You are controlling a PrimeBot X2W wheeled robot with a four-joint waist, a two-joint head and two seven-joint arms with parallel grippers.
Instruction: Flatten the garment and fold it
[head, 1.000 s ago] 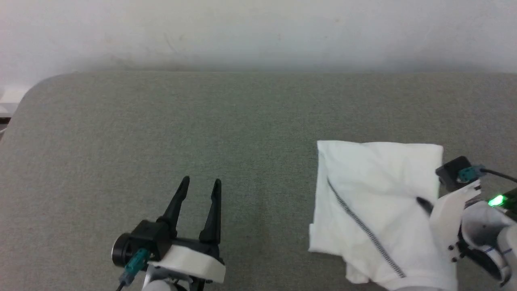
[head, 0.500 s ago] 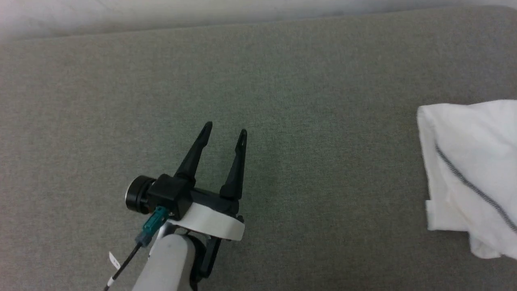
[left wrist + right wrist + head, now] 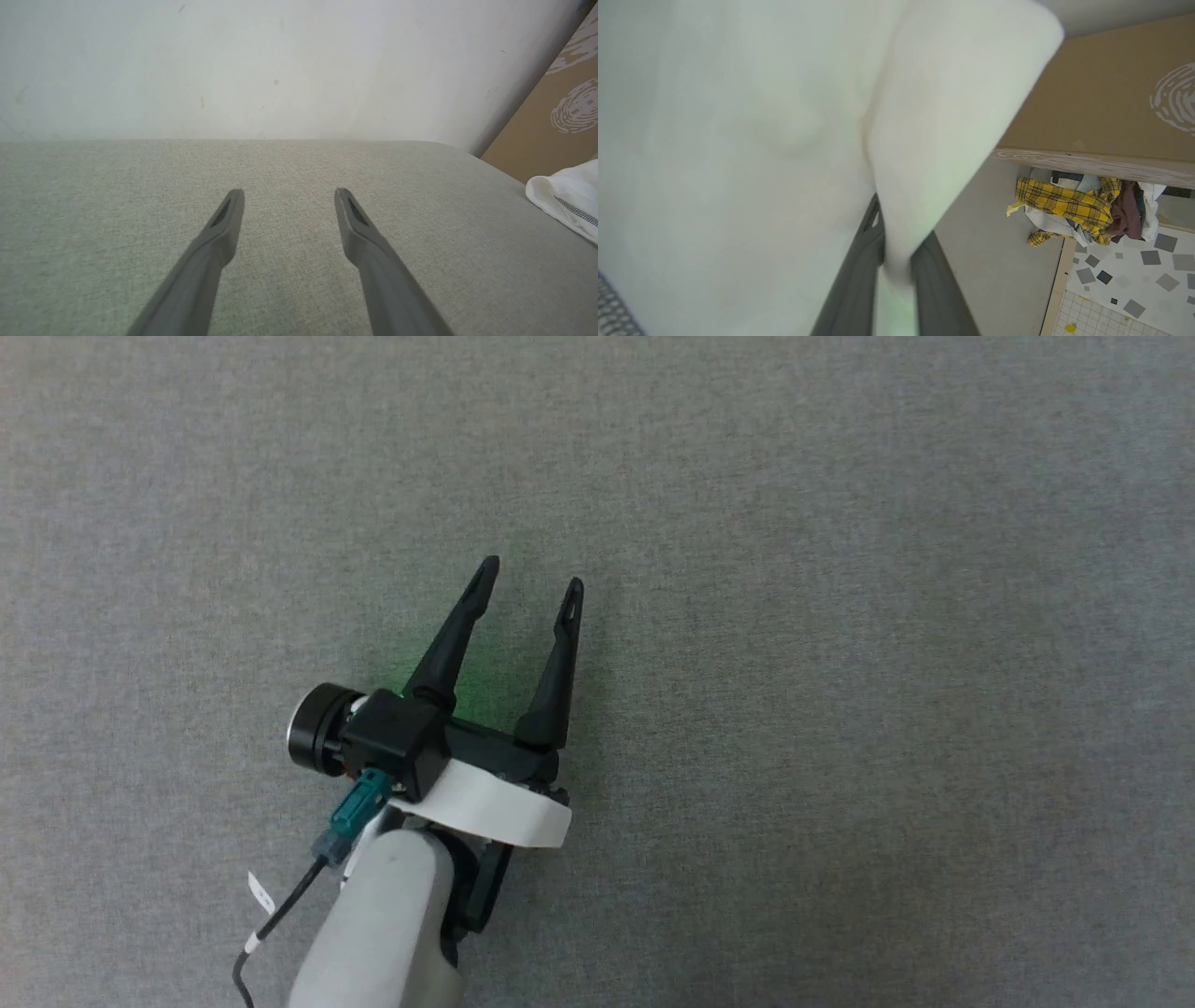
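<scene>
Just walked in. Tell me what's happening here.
The robot is working on a white T-shirt. Its right gripper is shut on a fold of the fabric, which drapes over its fingers. The left gripper hangs open and empty above the grey padded surface, the shirt's folded edge off to one side. A heap of other clothes lies on the floor beyond.

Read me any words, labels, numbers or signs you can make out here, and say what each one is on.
No readable text in these views.
The white tag on the cable: too small to read.
The brown board: a pale fingerprint-like swirl, a pattern, not lettering.
On the garment: no label or print showing.
</scene>
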